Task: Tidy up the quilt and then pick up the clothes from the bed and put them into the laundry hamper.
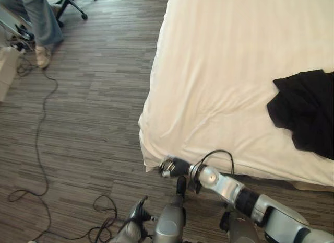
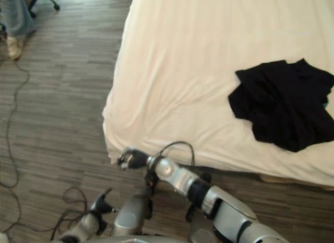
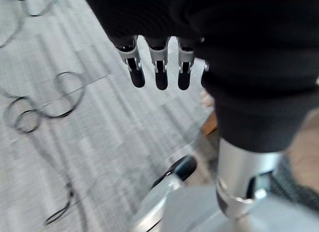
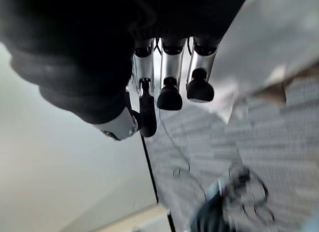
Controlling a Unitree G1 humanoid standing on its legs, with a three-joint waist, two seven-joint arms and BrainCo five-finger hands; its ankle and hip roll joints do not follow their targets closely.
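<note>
With closed fingers, the right hand (image 1: 168,167) pinched the white quilt's (image 1: 219,96) seven-o'clock corner; it should hold that hem firmly while tugging.

We saw the quilt (image 1: 229,70) as matt, cream-white cloth, smooth with soft creases near its corner. The clothes (image 2: 284,102) were black, matt fabric, crumpled into folds. The floor (image 1: 88,123) looked like grey-brown wood-grain planks with a dull finish. The right hand (image 1: 169,167) showed silvery metal-like fingers with dark tips, and the left hand (image 3: 157,67) looked the same, under a dark ribbed cover.
</note>
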